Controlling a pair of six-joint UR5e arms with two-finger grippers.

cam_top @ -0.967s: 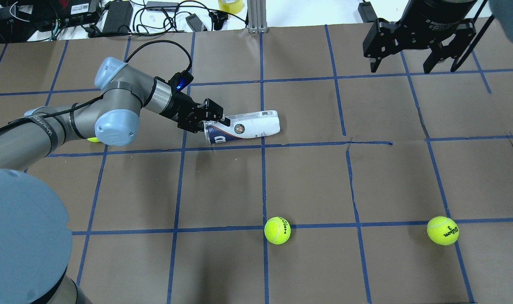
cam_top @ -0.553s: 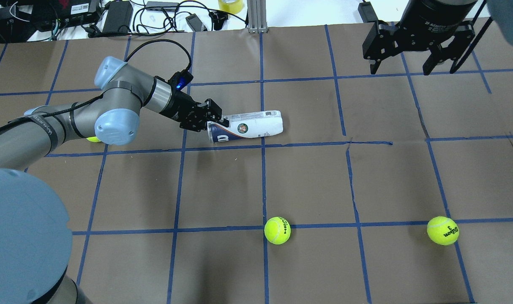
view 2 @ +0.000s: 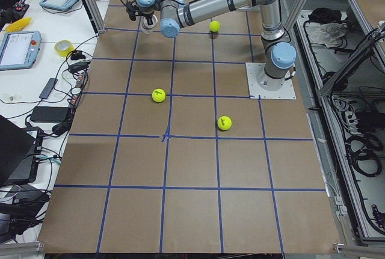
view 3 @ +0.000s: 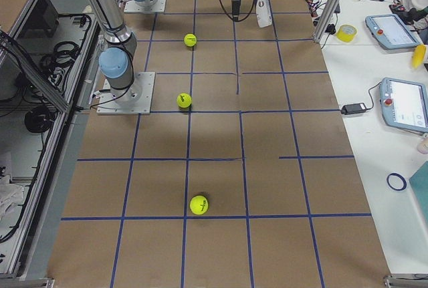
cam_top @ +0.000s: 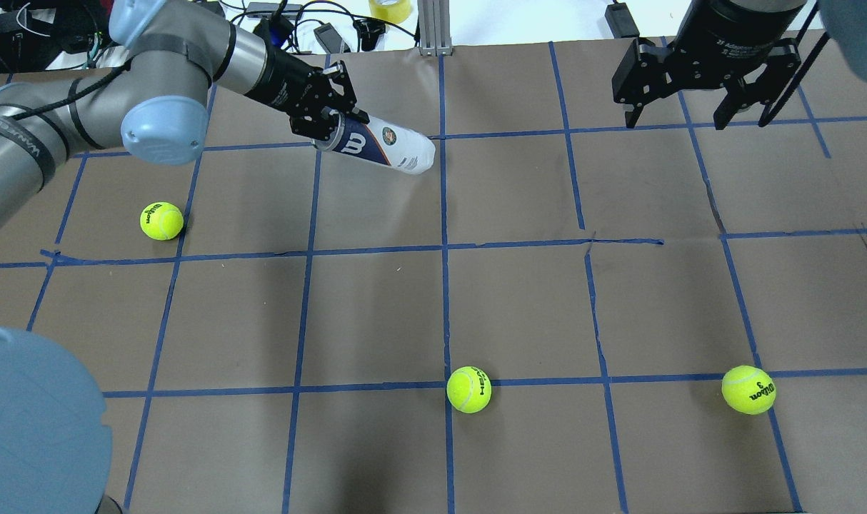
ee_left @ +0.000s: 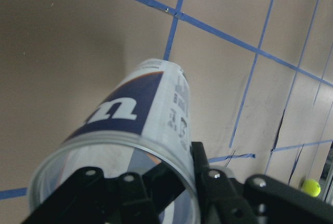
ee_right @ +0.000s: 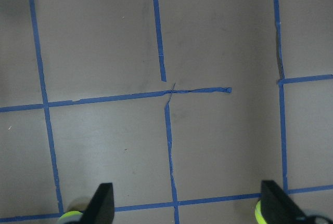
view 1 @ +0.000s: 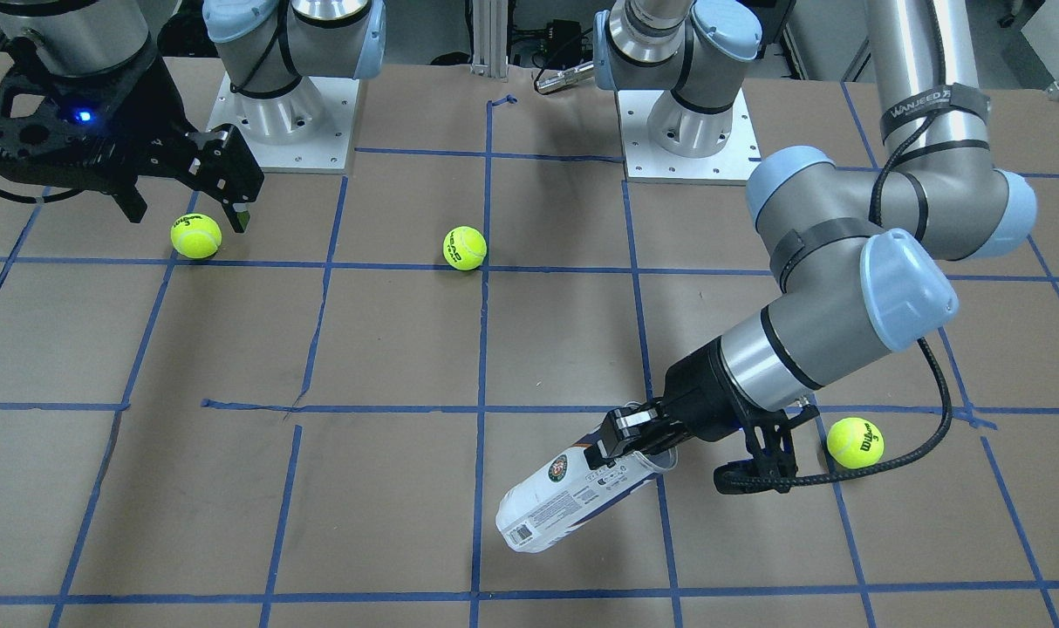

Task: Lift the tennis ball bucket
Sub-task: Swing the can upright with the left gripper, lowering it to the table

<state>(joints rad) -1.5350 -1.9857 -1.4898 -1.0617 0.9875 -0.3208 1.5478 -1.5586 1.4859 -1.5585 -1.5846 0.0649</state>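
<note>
We are clamping our left gripper [cam_top: 331, 118] on the rim of the tennis ball bucket [cam_top: 387, 144], holding it tilted off the table [cam_top: 519, 307] at 11 o'clock. Our right gripper [cam_top: 676, 118] is hanging with jaws spread wide.

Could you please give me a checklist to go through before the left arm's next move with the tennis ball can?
1. Left claw shut on the tennis ball can at its open rim: ok.
2. Can off the table: ok; it hangs tilted, closed end lower.
3. Grip firmness: cannot tell; only the rim wall is pinched.
4. Right claw open, far from the can: ok.
5. Nearest tennis ball apart from the can: ok.
</note>
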